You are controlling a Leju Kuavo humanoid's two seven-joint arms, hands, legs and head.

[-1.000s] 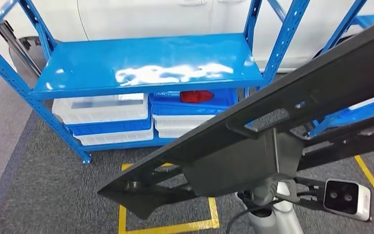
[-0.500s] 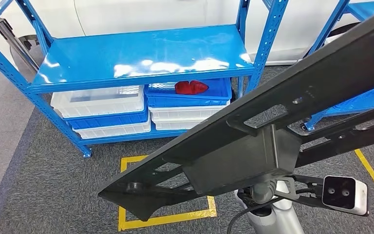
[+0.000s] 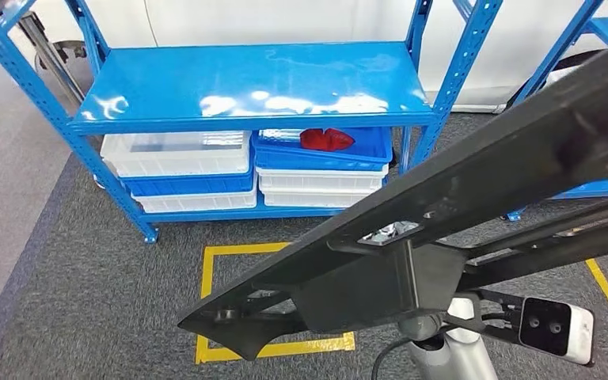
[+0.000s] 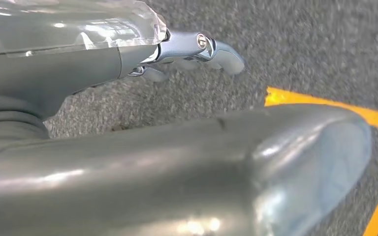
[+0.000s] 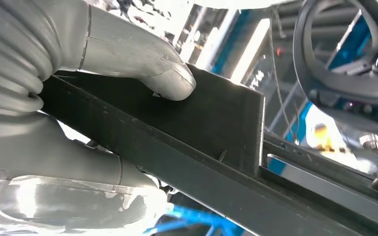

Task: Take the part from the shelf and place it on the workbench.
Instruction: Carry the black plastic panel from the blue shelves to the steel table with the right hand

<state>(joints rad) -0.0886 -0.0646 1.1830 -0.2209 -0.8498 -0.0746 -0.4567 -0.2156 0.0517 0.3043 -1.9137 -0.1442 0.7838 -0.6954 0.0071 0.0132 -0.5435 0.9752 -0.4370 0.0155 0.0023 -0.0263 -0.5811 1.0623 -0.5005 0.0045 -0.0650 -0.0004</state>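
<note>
A long black flat part (image 3: 451,202) with cut-outs and a bracket on its underside crosses the head view on a slant, from low centre to the upper right. My right hand (image 5: 78,93) grips it, the thumb (image 5: 147,69) pressed on its flat face (image 5: 216,123) and the fingers wrapped underneath. In the head view the part hides that hand; the silver wrist (image 3: 447,352) and its camera (image 3: 554,326) stick out below. My left hand (image 4: 192,162) hangs over grey carpet, its fingers (image 4: 202,46) stretched out and holding nothing.
A blue steel shelf (image 3: 253,83) stands ahead with a bare upper board. Under it sit white and blue bins (image 3: 182,170); one blue bin holds a red object (image 3: 326,139). A second blue shelf (image 3: 594,32) stands at right. Yellow tape (image 3: 207,273) marks a square on the carpet.
The whole picture has shifted, so the camera has moved; the shelf now sits further right. The black part stays in my right hand and lies a little lower in view.
</note>
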